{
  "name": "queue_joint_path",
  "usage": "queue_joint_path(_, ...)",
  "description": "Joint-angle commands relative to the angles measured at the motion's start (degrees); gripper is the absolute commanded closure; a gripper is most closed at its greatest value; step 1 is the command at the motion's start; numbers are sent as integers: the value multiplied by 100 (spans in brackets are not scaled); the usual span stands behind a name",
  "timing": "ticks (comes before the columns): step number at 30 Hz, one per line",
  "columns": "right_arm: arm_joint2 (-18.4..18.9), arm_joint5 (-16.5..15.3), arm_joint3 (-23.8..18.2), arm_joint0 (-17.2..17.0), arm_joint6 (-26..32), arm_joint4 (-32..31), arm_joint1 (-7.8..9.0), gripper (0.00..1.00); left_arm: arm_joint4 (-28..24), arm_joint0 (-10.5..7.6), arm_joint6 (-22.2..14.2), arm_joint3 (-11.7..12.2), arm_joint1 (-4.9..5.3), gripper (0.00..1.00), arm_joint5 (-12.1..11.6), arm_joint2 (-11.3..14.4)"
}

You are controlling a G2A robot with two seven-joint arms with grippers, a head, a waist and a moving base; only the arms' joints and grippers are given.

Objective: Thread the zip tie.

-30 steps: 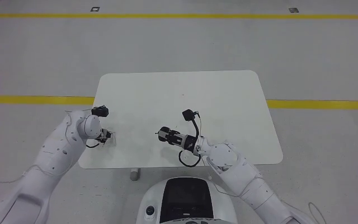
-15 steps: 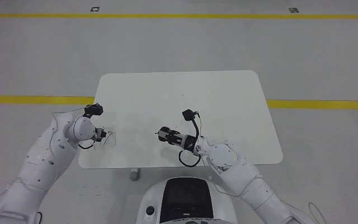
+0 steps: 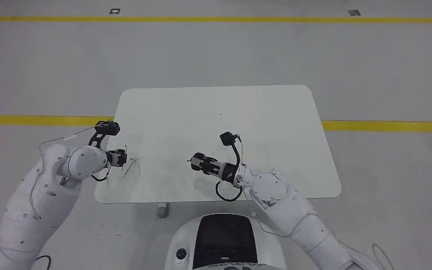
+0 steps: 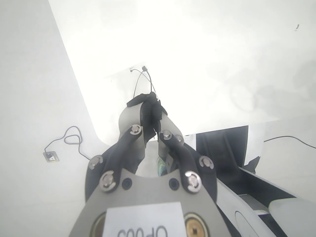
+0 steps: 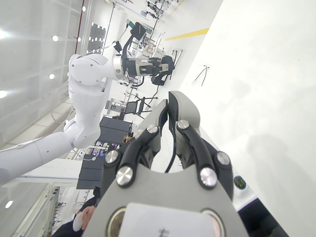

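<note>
Left gripper [image 3: 123, 158] lifted, zip tie [image 3: 132, 166] near table [image 3: 270, 121] edge

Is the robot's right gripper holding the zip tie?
Yes, the right gripper is shut on a zip tie, and another lies farther off on the table.

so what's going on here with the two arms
A two-armed robot is working on a zip tie at the table's left edge. The left gripper is shut right at the tie's bend; whether it actually pinches it is unclear. The right gripper is shut on another zip tie over the table's near middle. The tie isn't threaded: its two ends lie apart.
</note>
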Motion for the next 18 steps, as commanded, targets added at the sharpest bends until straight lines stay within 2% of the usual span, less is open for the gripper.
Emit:
queue_joint_path(1, 0, 0, 0, 0, 0, 0, 0, 100, 1, -1, -1, 1, 0, 100, 1, 1)
queue_joint_path(5, 1, 7, -7, -9, -24, 7, -1, 100, -17, 2, 46, 1, -4, 100, -8, 4)
queue_joint_path(7, -25, 133, -61, -56, -194, -3, -13, 100, -103, 45, 428, 11, -27, 100, -33, 18)
queue_joint_path(10, -140, 353, -148, -106, -604, 22, -66, 100, -351, 142, 1042, -86, -74, 100, 229, -26)
queue_joint_path(15, -509, 669, -79, -13, -1146, -7, -211, 100, -331, 355, 2014, -406, -157, 100, 613, 104)
queue_joint_path(18, -639, 778, 31, 50, -1438, 43, -289, 100, -529, 432, 2513, -534, -216, 100, 712, 180)
